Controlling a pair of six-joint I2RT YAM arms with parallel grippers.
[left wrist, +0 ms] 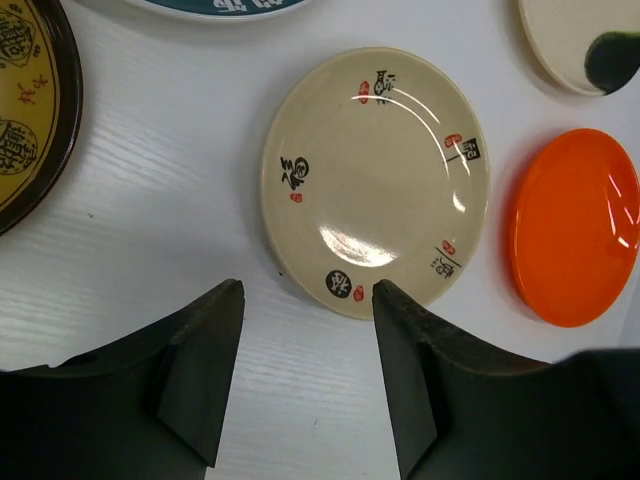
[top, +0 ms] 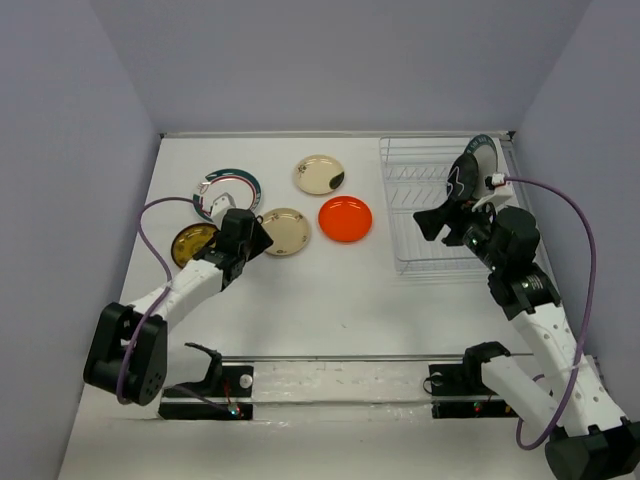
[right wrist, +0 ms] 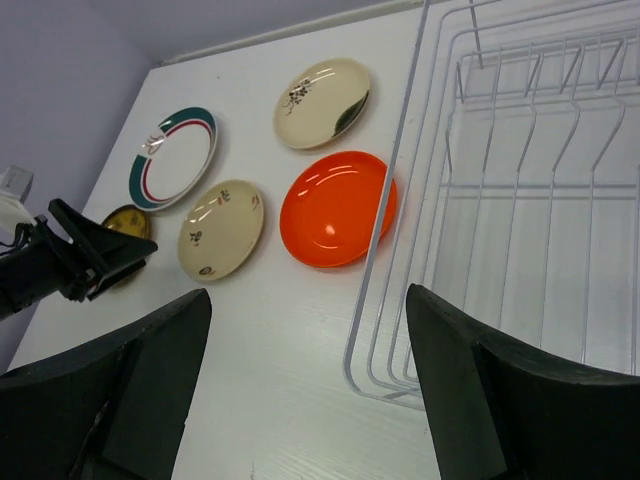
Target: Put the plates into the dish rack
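My left gripper is open and empty, low over the table at the near rim of a cream plate. Around it lie a gold plate, a teal-rimmed plate, a second cream plate and an orange-red plate. The dish rack stands at the right. A black plate and a teal-rimmed plate stand upright in it. My right gripper is open and empty above the rack's front left corner.
Purple cables loop from both arms. Grey walls close in the table on the left, back and right. A rail with two black mounts runs along the near edge. Bare white table lies between the plates and the arm bases.
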